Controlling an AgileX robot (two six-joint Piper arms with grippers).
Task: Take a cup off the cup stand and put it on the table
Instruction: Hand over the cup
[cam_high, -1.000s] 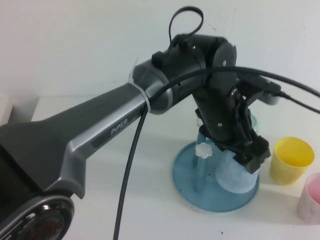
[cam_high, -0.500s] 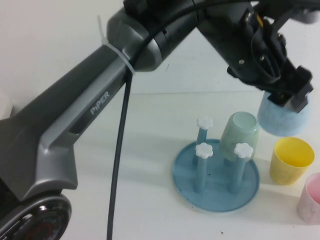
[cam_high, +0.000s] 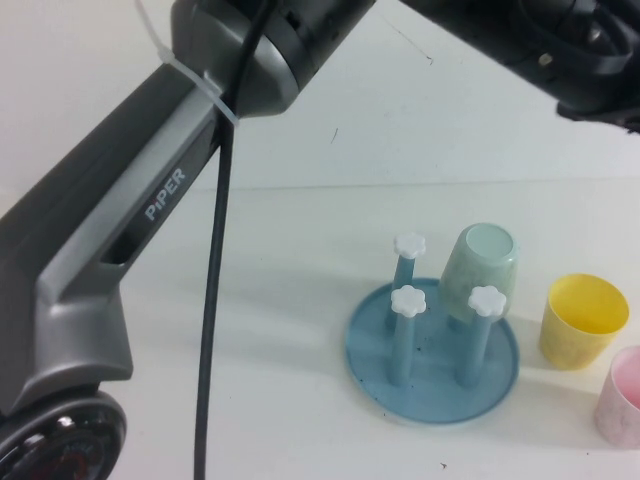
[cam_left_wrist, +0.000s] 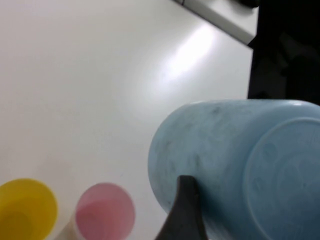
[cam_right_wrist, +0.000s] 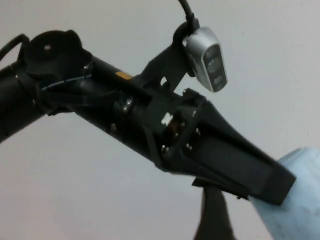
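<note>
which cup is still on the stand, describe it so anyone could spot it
On the white table, find the round blue cup stand with flower-capped pegs. One pale green cup hangs upside down on its back peg; the yellow cup and pink cup stand upright off the stand.

Pale green cup (cam_high: 481, 270), yellow cup (cam_high: 583, 320), pink cup (cam_high: 623, 396)
</note>
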